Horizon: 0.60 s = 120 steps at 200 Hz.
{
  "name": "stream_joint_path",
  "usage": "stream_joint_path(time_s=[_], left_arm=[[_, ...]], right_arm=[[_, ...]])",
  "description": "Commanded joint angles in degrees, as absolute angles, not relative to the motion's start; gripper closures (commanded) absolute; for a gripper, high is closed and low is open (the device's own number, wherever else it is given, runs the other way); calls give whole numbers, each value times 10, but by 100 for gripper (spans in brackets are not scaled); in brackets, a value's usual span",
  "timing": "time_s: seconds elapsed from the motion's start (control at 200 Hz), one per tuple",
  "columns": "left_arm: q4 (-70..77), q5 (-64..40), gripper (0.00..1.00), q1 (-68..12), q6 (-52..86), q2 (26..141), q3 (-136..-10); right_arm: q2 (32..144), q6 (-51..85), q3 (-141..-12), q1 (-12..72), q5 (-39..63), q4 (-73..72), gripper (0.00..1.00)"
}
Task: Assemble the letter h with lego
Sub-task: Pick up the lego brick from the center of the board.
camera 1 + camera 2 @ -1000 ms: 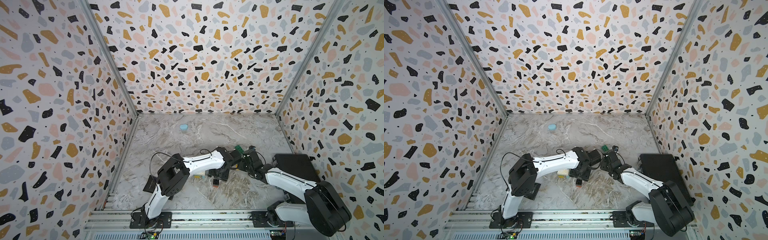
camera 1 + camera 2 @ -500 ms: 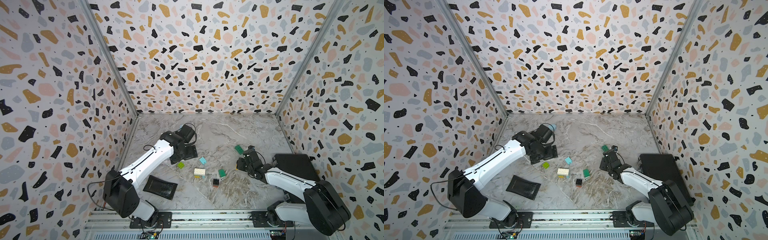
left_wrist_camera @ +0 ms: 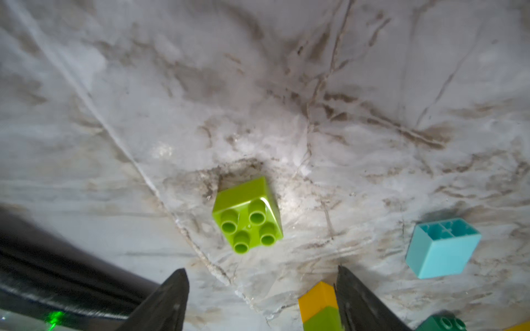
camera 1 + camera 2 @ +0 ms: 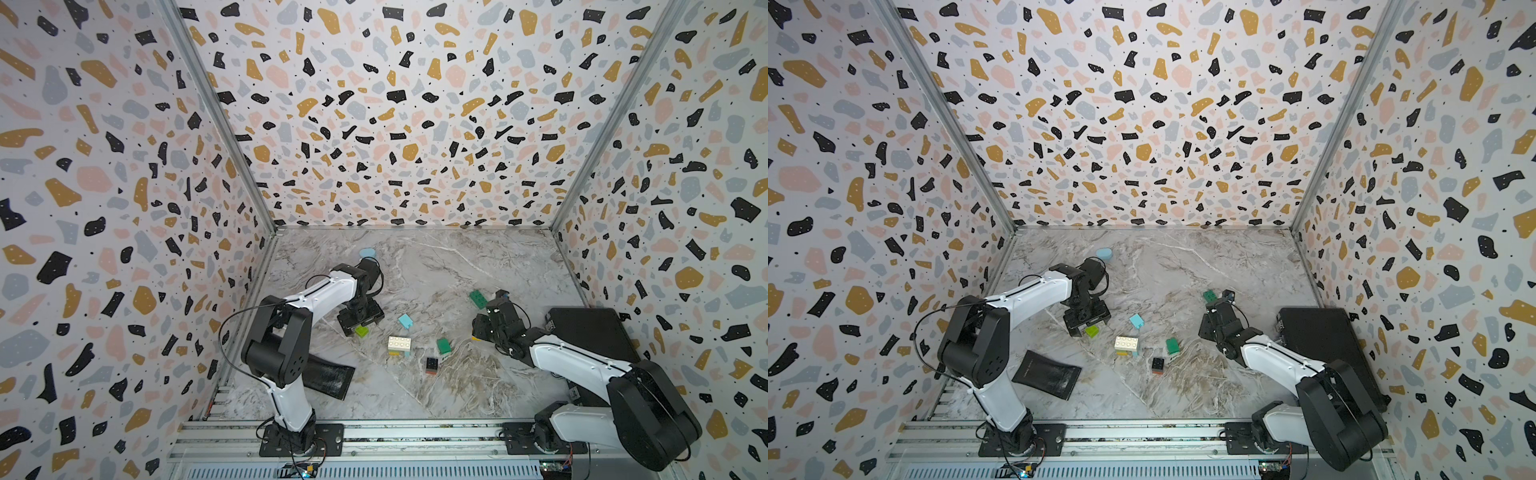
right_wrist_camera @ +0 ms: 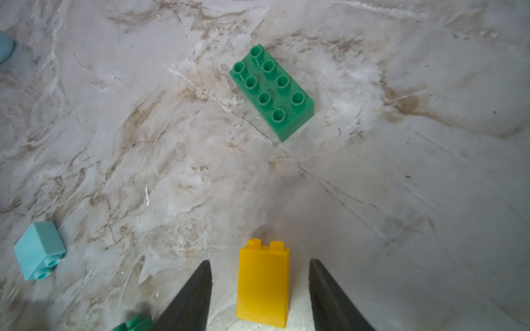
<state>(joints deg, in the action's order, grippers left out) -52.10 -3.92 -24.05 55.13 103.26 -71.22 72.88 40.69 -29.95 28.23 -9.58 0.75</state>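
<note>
The left hand [image 3: 259,275] is spread and empty above the marble-patterned tabletop [image 4: 436,257], with the lime brick [image 3: 248,217] just ahead of its tips. The right hand [image 5: 259,263] is spread astride an upright yellow brick [image 5: 263,283], apparently with a gap on each side. A dark green brick [image 5: 271,91] lies beyond it. A light blue brick [image 4: 405,321], white-topped stack [image 4: 399,344] and black brick [image 4: 432,363] sit loose between the arms. A black pouch [image 4: 330,376] lies by the left base, a black box [image 4: 590,340] at the right edge and a pale-blue lump [image 4: 367,252] to the rear. Terrazzo walls [image 4: 374,124] enclose three sides, and the rear right of the tabletop is open.
</note>
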Motion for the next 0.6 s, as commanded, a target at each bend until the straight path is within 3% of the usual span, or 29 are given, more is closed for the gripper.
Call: stream_joint_path(time_s=[0.0, 0.34, 0.596], left_arm=[[-506, -28, 23, -236, 578, 1038, -718], [-467, -39, 34, -235, 593, 1065, -695], [-448, -44, 60, -230, 586, 1061, -675]], right_arm=[[727, 401, -302, 280, -95, 7, 44], [727, 400, -302, 281, -97, 8, 44], [730, 399, -302, 280, -97, 7, 44]])
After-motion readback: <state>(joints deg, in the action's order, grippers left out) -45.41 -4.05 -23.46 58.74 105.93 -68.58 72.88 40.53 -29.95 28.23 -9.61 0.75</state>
